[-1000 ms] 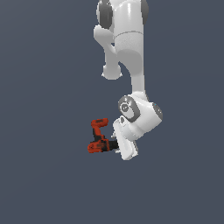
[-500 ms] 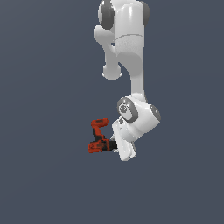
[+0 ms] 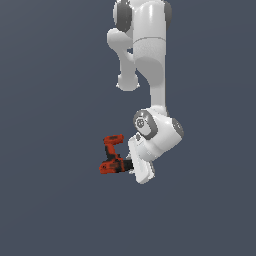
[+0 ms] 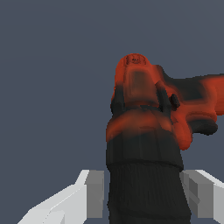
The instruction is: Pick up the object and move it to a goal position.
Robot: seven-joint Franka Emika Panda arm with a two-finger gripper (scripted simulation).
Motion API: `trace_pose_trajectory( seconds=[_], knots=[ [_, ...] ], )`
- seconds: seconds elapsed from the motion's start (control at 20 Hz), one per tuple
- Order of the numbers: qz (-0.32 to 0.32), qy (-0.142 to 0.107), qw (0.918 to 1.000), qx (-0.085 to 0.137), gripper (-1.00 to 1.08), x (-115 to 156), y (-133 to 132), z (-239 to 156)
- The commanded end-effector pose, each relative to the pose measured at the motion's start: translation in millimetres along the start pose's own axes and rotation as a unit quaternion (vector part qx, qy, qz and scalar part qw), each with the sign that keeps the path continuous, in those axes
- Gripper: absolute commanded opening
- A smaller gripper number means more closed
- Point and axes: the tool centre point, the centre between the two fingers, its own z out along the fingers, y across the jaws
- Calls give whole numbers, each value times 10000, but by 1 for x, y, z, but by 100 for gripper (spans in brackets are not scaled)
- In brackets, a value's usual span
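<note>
Nothing much had shifted over the last second: the arm kept nearly the same bent pose, and the drill stayed at the same height in the exterior view, at most a hair's drift of the wrist housing toward that view's left.

At this moment the drill hung in mid-air, clear of any surface, against a plain slate-grey background. It sat at the exterior view's left of the white wrist, held by the end effector. Its red-orange handle rose upward to the blocky battery base at the top, while the lower body, with its black band, pointed sideways into the end effector.

From the wrist view, the drill filled the middle of the picture. Its black ribbed chuck end lay nearest the camera, squarely between the two pale grey fingers, one on each side. Both fingers pressed against the black barrel, so the end effector was pinching the drill at its chuck end rather than standing spread. Beyond the black part the red-orange body ran away from the camera, and the handle branched off to one side, its far end blurred.

The arm's upper links hung down from the top of the exterior view, with the elbow joint just above the wrist.
</note>
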Motion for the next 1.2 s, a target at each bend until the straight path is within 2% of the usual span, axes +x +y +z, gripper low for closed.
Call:
trace_pose_trajectory(
  seconds=[0.0, 0.25, 1.15],
  knots=[
    [255, 1, 9997, 21, -100, 11, -3, -10],
    [258, -4, 9997, 16, -100, 45, -6, -37],
    [264, 17, 9997, 7, -100, 214, -27, -177]
  ],
)
